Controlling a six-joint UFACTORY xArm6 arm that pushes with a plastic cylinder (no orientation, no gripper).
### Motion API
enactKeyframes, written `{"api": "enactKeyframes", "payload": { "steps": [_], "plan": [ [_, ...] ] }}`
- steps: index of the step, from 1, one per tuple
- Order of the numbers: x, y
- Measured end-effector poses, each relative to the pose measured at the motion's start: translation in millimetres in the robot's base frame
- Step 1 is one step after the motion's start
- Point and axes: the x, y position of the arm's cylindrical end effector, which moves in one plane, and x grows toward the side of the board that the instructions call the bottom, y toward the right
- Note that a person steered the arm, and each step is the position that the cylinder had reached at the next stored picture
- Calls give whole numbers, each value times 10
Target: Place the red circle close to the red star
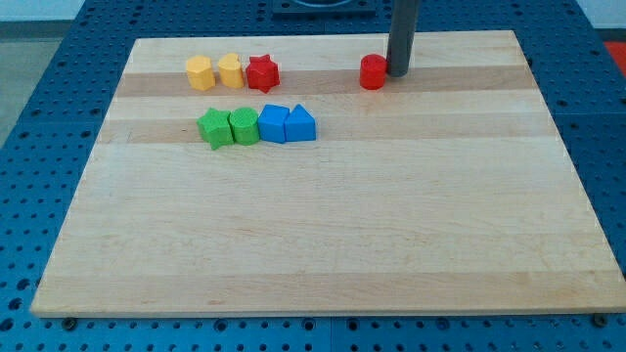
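Well, no gripper on this rig; my tip [400,73] touched the red circle [373,72] on its right, w/ the red star [262,72] well left. Best was a straight leftward push thru the circle's center, stopping just short of the star.

Bare tabletop [323,244] lane between red circle [373,72] and red star [262,72]; my tip [400,73] touches the circle's right side

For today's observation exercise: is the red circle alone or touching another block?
Alone: the red circle has bare board around it, apart from the red star; only my tip is at its right edge.
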Motion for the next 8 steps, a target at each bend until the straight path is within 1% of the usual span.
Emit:
{"api": "enactKeyframes", "payload": {
  "steps": [1, 2, 6, 8],
  "plan": [
    [0, -42],
    [15, 84],
    [192, 34],
    [177, -156]
  ]
}}
